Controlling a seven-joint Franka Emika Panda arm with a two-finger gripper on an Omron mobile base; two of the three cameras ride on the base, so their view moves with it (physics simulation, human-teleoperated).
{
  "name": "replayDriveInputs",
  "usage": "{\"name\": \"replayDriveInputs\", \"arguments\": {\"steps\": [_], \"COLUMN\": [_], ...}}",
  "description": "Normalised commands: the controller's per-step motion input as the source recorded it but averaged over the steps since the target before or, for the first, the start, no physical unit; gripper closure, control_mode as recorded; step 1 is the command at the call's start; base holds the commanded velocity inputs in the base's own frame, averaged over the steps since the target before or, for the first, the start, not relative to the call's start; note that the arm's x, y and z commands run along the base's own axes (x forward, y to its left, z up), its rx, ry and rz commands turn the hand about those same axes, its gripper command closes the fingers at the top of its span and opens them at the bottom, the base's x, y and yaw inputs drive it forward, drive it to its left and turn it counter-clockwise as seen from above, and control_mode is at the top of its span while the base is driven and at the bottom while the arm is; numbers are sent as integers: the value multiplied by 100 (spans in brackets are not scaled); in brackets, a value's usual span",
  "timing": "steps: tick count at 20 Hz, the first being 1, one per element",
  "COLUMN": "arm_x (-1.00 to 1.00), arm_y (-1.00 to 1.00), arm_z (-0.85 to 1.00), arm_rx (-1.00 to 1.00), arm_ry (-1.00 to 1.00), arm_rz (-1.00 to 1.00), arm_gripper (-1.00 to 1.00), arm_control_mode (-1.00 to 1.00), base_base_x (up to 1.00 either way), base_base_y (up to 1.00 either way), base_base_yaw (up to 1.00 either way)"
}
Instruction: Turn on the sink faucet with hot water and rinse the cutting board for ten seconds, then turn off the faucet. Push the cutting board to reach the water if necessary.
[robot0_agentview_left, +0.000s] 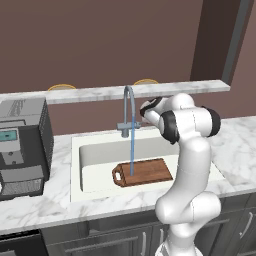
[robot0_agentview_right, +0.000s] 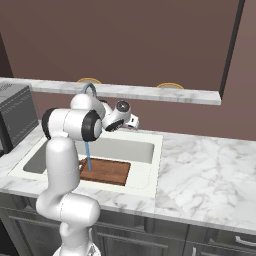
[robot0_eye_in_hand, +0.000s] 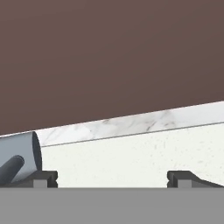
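The sink faucet (robot0_agentview_left: 129, 107) is already running: the water (robot0_agentview_left: 132, 152) drops as a thin light-blue line from the arched spout straight onto the cutting board (robot0_agentview_left: 145, 172). The board lies flat on the floor of the sink (robot0_agentview_left: 95, 150), in its front half, with the holed handle pointing toward the basin's left end, and the stream strikes it left of its middle. From the right base view the same holds: the stream lands on the reddish-brown wood, so pushing the board looks unnecessary.

The pincer (robot0_eye_in_hand: 112, 179) hovers just behind the basin by the faucet's base post; in the hand view its two dark tips stand well apart with nothing between them, and the grey post with its small dark lever sits beside the left tip, apparently not clamped. Beyond the tips are the off-white sink wall, the marble tabletop (robot0_agentview_left: 235, 145) strip and the brown wall.

In my judgement the turning-on is done and the rinse is under way. Whether the water is hot, and how much of the ten seconds has run, cannot be told. What is left is to finish the rinse and swing the lever back to shut the flow off.

A dark coffee machine (robot0_agentview_left: 22, 145) sits on the tabletop left of the sink.
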Motion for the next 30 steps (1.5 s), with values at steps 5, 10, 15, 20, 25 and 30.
{"name": "replayDriveInputs", "arguments": {"steps": [5, 10, 15, 20, 25, 30], "arm_x": [0, 0, 0, 0, 0, 0], "arm_y": [5, 9, 9, 7, 10, 17], "arm_z": [0, 0, 0, 0, 0, 0], "arm_rx": [0, 0, 0, 0, 0, 0], "arm_ry": [0, 0, 0, 0, 0, 0], "arm_rz": [0, 0, 0, 0, 0, 0], "arm_gripper": [-100, -100, -100, -100, -100, -100], "arm_control_mode": [-100, -100, -100, -100, -100, -100], "base_base_x": [0, 0, 0, 0, 0, 0], "base_base_y": [0, 0, 0, 0, 0, 0], "base_base_yaw": [0, 0, 0, 0, 0, 0]}}
